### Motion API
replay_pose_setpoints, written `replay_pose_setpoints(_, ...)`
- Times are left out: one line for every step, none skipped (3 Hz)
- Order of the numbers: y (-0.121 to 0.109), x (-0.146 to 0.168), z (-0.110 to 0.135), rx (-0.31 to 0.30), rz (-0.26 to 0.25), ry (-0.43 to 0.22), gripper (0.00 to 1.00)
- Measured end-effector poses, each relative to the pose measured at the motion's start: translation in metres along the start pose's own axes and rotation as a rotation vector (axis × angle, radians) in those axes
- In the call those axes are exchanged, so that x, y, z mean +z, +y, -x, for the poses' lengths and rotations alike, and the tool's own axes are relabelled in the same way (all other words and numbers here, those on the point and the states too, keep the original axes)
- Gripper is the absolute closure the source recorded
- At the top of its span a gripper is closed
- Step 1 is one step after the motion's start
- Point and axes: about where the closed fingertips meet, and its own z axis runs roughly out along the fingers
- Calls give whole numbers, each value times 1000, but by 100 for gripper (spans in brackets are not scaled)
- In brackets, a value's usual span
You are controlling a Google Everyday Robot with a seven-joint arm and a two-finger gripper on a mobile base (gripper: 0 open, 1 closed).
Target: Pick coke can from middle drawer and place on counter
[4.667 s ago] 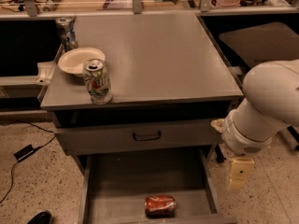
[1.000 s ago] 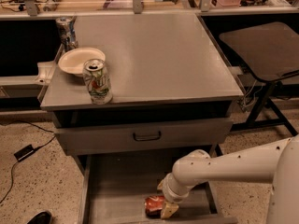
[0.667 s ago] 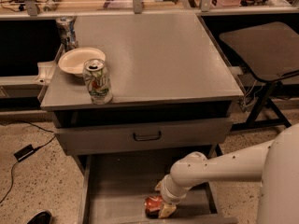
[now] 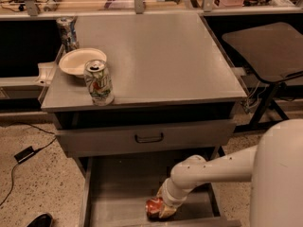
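Note:
The coke can, red with a silver end, lies on the floor of the open middle drawer near its front edge. My gripper is down in the drawer, right against the can's right side and covering part of it. The white arm reaches in from the lower right. The grey counter is the top of the cabinet above.
On the counter's left side stand a white-and-green soda can, a white plate and a silvery-blue can. The shut upper drawer with a black loop handle sits just above the arm. A dark chair stands to the right.
Over the last seconds the arm came down from beside the cabinet into the drawer. In the last second the gripper stayed at the can, which now shows less of its length.

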Motion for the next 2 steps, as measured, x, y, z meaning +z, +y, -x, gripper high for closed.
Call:
replay_pose_setpoints(1, -23, 7, -19, -21, -34, 94)
replay_pose_setpoints(-3, -94, 19, -67, -115, -88, 100)
